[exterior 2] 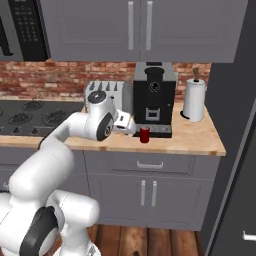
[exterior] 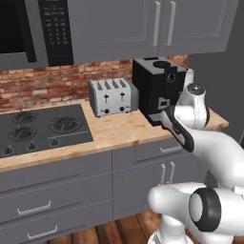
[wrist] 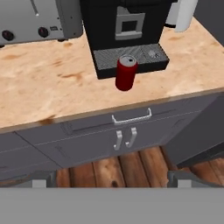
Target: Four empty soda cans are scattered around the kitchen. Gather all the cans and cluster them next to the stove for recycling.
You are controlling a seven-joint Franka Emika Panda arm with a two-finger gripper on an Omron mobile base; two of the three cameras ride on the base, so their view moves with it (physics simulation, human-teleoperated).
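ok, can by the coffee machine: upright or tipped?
Upright. The soda can stands on its base on the counter in front of the coffee machine, silver top up; the right base view agrees.

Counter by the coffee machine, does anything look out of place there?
One thing: a red soda can stands upright on the wooden counter right in front of the coffee machine, by its drip tray, well away from the stove. The toaster and paper towel roll look ordinary. Nothing is spilled or damaged.
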